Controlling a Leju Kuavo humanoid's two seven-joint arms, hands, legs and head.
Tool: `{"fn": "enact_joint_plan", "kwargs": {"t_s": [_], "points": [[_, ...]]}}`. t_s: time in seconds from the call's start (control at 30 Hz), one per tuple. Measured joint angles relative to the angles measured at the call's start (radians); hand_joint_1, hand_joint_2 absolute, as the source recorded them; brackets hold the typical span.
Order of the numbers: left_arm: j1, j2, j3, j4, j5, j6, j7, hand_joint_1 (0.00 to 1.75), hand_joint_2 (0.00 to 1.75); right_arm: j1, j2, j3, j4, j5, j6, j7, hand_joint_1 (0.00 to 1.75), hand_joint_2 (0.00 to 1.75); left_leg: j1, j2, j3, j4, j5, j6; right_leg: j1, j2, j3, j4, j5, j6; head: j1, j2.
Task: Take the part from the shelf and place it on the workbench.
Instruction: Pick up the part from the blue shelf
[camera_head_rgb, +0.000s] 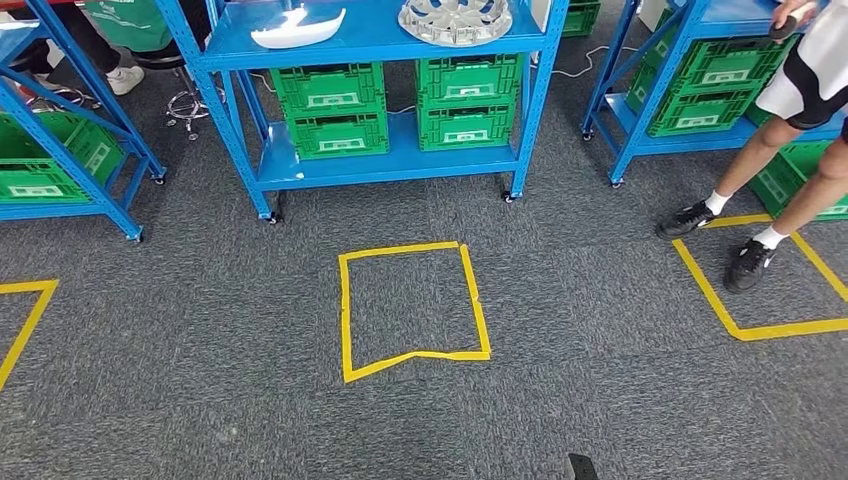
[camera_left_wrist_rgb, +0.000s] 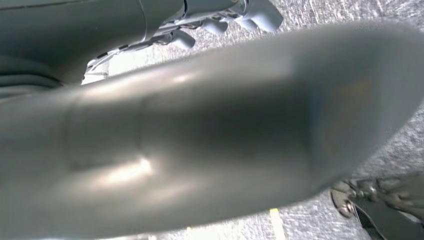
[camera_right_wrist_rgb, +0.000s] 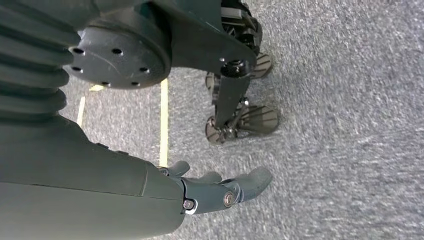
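Nearest, beside the legs: right hand (camera_right_wrist_rgb: 220, 192) hanging over grey carpet, fingers loosely apart, holding nothing; left hand (camera_left_wrist_rgb: 220, 20) blurred, state untellable. Beyond the yellow taped floor square (camera_head_rgb: 412, 308): blue metal shelf (camera_head_rgb: 520, 120). Farthest, straight ahead on it: white curved part (camera_head_rgb: 297, 28), long axis crosswise.

a workshop or storeroom. blue metal shelving (camera_head_rgb: 375, 165) on castors holds green plastic crates (camera_head_rgb: 335, 118). in front of the shelving, yellow tape (camera_head_rgb: 412, 308) marks squares on grey carpet (camera_head_rgb: 250, 330).
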Motion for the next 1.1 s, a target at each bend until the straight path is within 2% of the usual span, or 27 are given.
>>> {"fn": "enact_joint_plan", "kwargs": {"t_s": [0.1, 0.2, 0.37, 0.47, 0.6, 0.77, 0.87, 0.97, 1.1], "points": [[-0.007, 0.002, -0.007, 0.0, -0.044, 0.011, -0.013, 0.0, 0.0, 0.0, 0.001, 0.0, 0.0, 0.006, -0.008, 0.012, 0.0, 0.0, -0.002, 0.001, 0.0, 0.0, -0.001, 0.007, -0.001, 0.001, 0.004, -0.009, 0.006, 0.008, 0.0, 0.0], [-0.037, 0.002, -0.02, -0.005, -0.064, 0.014, -0.08, 0.0, 0.0, 0.0, 0.001, 0.0, 0.0, 0.013, -0.012, 0.02, 0.0, 0.0, -0.002, 0.001, -0.001, 0.001, 0.0, 0.014, -0.002, 0.001, 0.005, -0.015, 0.011, 0.016, 0.0, 0.0], [-0.133, 0.003, -0.039, -0.018, -0.07, 0.003, -0.163, 0.0, 0.0, -0.004, 0.001, 0.0, 0.0, 0.022, -0.013, 0.022, 0.0, 0.0, -0.003, 0.003, -0.002, 0.001, 0.002, 0.017, -0.003, 0.002, 0.006, -0.017, 0.016, 0.024, 0.0, 0.0], [-0.203, 0.004, -0.05, -0.031, -0.07, 0.005, -0.257, 0.0, 0.0, -0.005, 0.001, 0.0, 0.002, 0.028, -0.01, 0.021, 0.0, 0.0, -0.003, 0.003, -0.003, 0.001, 0.006, 0.019, -0.003, 0.003, 0.003, -0.017, 0.019, 0.028, 0.0, 0.0], [-0.369, 0.008, -0.083, -0.07, -0.075, -0.013, -0.375, 0.0, 0.0, -0.01, 0.001, 0.0, 0.003, 0.035, -0.002, 0.022, 0.0, 0.0, -0.002, 0.0, -0.01, 0.001, 0.014, 0.016, -0.001, 0.0, -0.003, -0.017, 0.024, 0.029, 0.0, 0.0], [-0.621, 0.019, -0.159, -0.126, -0.084, -0.081, -0.418, 0.0, 0.0, -0.016, 0.001, 0.0, 0.003, 0.037, -0.001, 0.028, 0.0, 0.0, -0.001, 0.003, -0.015, 0.001, 0.019, 0.015, 0.0, 0.002, -0.009, -0.016, 0.031, 0.026, -0.001, 0.0], [-0.771, 0.02, -0.224, -0.155, -0.099, -0.102, -0.393, 0.0, 0.0, -0.018, 0.0, 0.0, 0.003, 0.04, 0.002, 0.029, 0.0, 0.0, -0.001, 0.002, -0.02, 0.001, 0.023, 0.015, 0.001, 0.002, -0.013, -0.015, 0.034, 0.026, 0.0, 0.0], [-0.923, 0.021, -0.313, -0.167, -0.134, -0.1, -0.326, 0.0, 0.0, -0.021, -0.001, 0.0, 0.003, 0.041, 0.003, 0.031, 0.0, 0.0, -0.001, 0.002, -0.022, 0.001, 0.024, 0.014, 0.001, 0.003, -0.015, -0.015, 0.035, 0.026, 0.0, 0.0], [-1.061, 0.021, -0.417, -0.167, -0.173, -0.095, -0.268, 0.0, 0.0, -0.023, -0.001, 0.0, 0.003, 0.038, 0.0, 0.031, 0.0, 0.0, -0.001, 0.003, -0.022, 0.001, 0.024, 0.014, 0.001, 0.004, -0.015, -0.015, 0.035, 0.026, 0.0, 0.0]]}}
